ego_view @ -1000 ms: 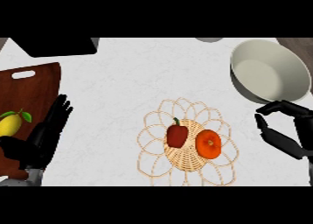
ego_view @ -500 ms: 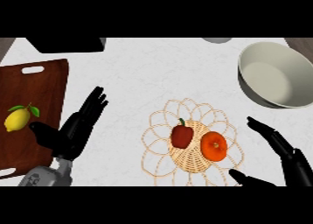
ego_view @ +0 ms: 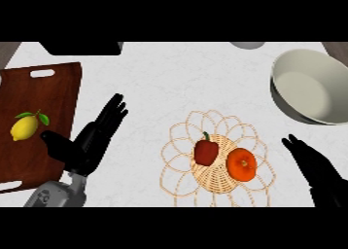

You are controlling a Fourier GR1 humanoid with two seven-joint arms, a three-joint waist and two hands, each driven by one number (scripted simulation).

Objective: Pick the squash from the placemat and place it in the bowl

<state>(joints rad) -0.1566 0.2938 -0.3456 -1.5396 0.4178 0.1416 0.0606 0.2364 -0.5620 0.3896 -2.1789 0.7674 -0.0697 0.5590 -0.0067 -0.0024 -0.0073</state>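
You see one round orange squash (ego_view: 241, 164) beside one red pepper (ego_view: 204, 152) on one woven wicker placemat (ego_view: 178, 165), one grey bowl (ego_view: 313, 87), and the left hand (ego_view: 91, 141) and right hand (ego_view: 317, 168) both with straight fingers, holding nothing.

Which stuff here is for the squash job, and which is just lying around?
For the job:
orange squash
woven placemat under it
bowl
right robot hand, open beside the placemat

Just lying about:
red pepper
lemon
wooden cutting board
left robot hand, open

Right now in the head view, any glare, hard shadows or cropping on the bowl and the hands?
Head view: light is even, no glare, shadows faint; the bowl is cut by the right edge; the black right hand is cropped at the bottom; the left hand shows whole.
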